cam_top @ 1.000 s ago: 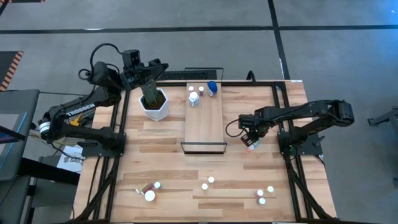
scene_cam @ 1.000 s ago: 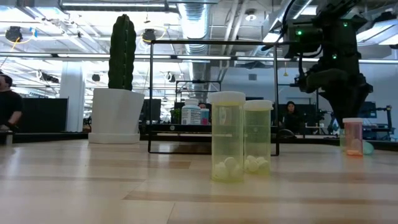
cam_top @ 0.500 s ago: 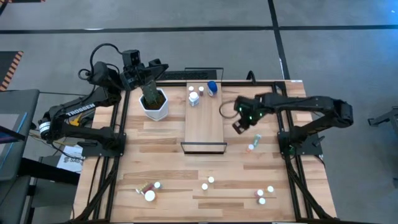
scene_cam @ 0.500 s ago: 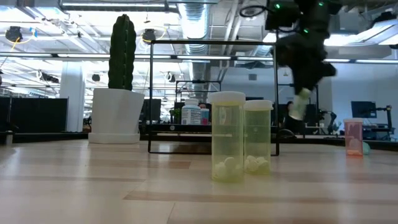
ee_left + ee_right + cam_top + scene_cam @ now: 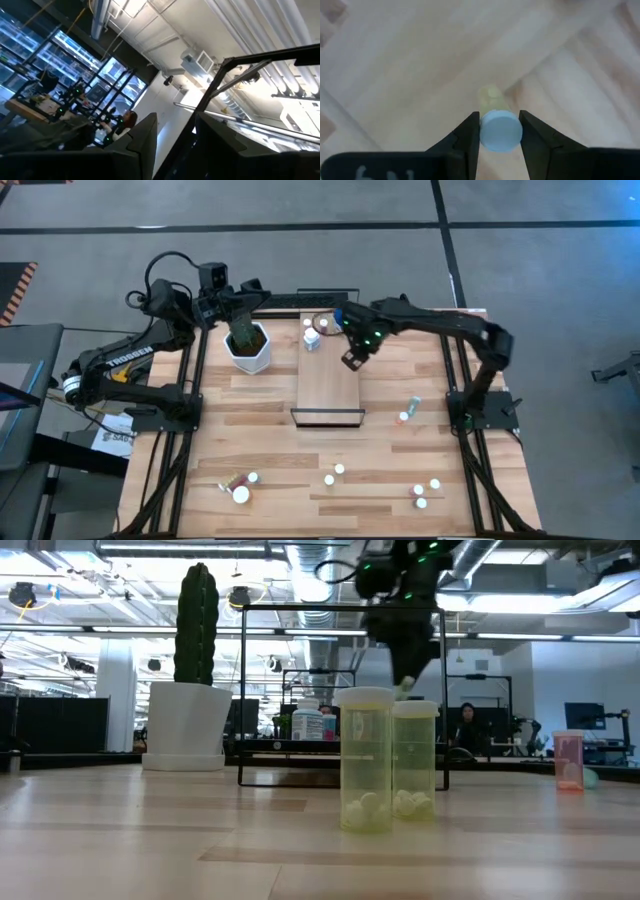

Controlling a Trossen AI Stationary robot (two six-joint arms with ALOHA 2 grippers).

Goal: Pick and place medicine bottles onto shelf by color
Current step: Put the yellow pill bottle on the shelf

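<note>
Right gripper (image 5: 351, 361) is up over the far half of the shelf (image 5: 330, 385), and its fingers (image 5: 467, 137) are pinched onto a small green bottle (image 5: 496, 125) with a pale cap, cap toward the wrist camera, the body pointing down at the wood. In the low view the same bottle (image 5: 404, 686) hangs tilted above the bench, clear of everything under it.

At the shelf's far end there are 3 white-capped bottles (image 5: 312, 333) and the larger blue bottle (image 5: 341, 320), just beyond the gripper. The white pot with the cactus (image 5: 247, 345) stands on the bench (image 5: 260, 440) just left of the shelf. Left gripper (image 5: 243, 293) waits out past that pot at the bench's far left edge; its wrist camera looks up at ceiling and windows, and its fingers (image 5: 145, 137) show a narrow gap with nothing in it.

Right of the shelf, 1 bottle (image 5: 403, 418) stands with a greenish bottle (image 5: 414, 403) lying near it. Along the near edge: a reddish bottle lying down (image 5: 238, 480) beside a white one (image 5: 241, 495), 2 green bottles (image 5: 334, 474) in the middle, 3 more (image 5: 427, 492) to the right. From bench level those 2 green bottles (image 5: 388, 770) stand right in front, blocking much of the shelf frame (image 5: 340, 695).
</note>
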